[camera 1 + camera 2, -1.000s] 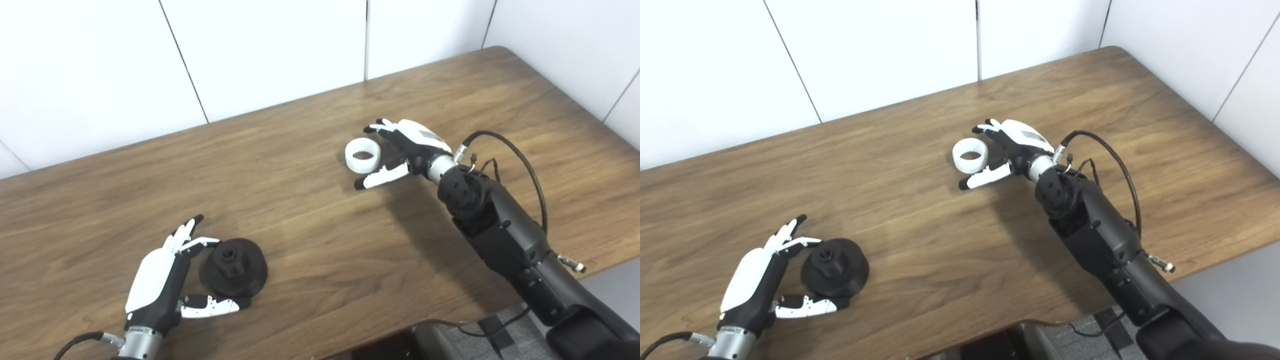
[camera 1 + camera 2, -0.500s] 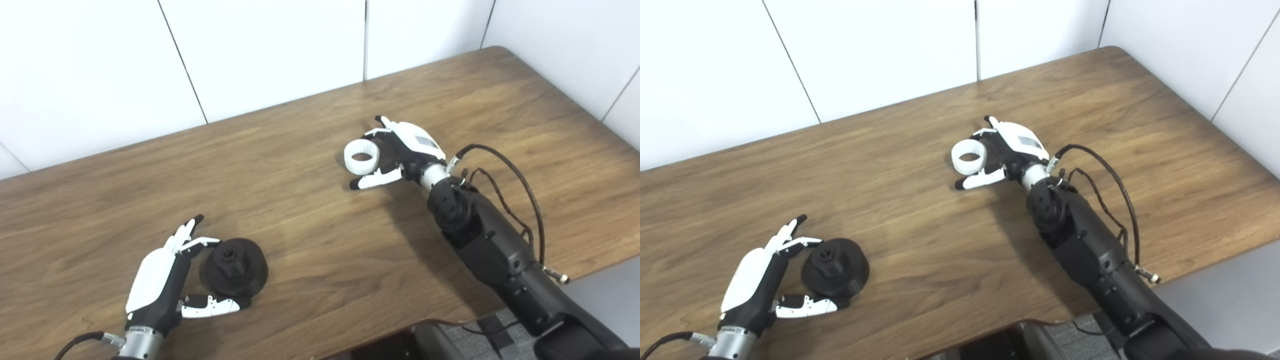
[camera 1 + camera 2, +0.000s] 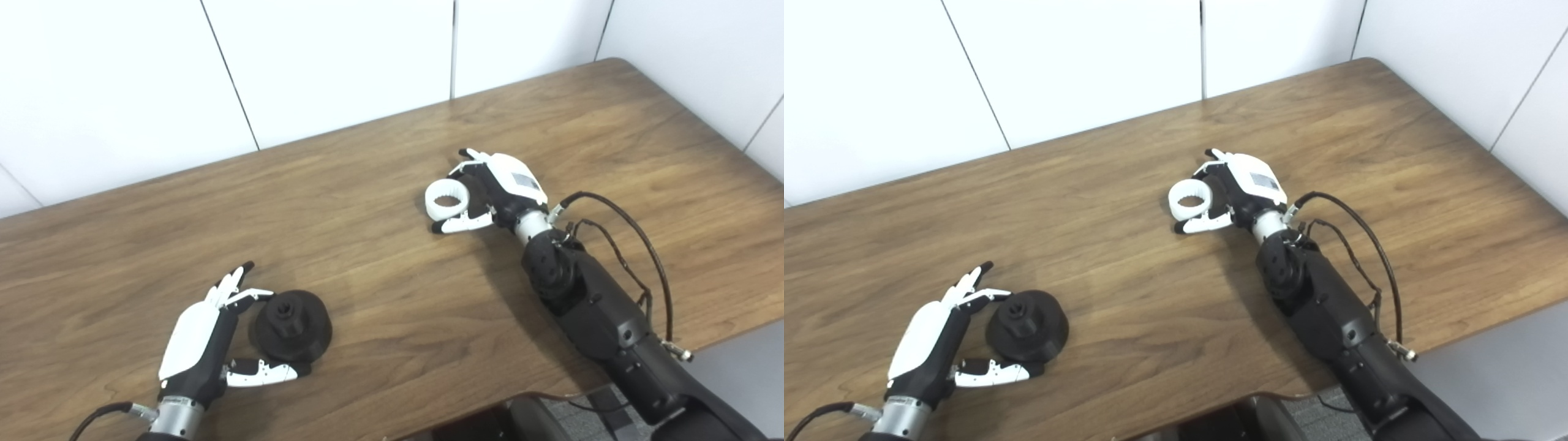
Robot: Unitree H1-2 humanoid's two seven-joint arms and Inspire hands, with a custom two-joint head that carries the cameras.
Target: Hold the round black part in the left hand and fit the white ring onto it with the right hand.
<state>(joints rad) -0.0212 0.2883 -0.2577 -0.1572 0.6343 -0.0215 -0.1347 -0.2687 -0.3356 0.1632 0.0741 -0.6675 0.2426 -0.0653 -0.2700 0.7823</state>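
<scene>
Looked down on a brown wooden table (image 3: 380, 288) backed by white wall panels (image 3: 337, 61).

Found the left hand (image 3: 196, 343) at the table's left front part, close to the front edge, with its white back turned up. Partly closed around the round black part: fingers (image 3: 236, 285) stretched toward the table's far side and the thumb (image 3: 263, 372) laid out to the right along the tabletop.

Found the round black part (image 3: 293, 324) just right of that hand, also at the table's left front part. Sat flat on the wood with its broad base down and a small raised hub with a socket on top. Cupped between the fingers and the thumb, with one fingertip and the thumb tip at its rim; could not tell whether either pressed on it.

Found the white ring (image 3: 448, 200) past the table's middle, toward its right and far side, opening upward, ridged on its inner wall.

Found the right hand (image 3: 499, 190) directly right of the ring, fingers curled over the ring's far side and thumb lying along its near side. Could not tell whether the ring was actually gripped or only enclosed, nor whether it was lifted off the wood.

Traced the black right forearm back to the table's right front edge, with a dark cable (image 3: 637, 239) looped beside it.
</scene>
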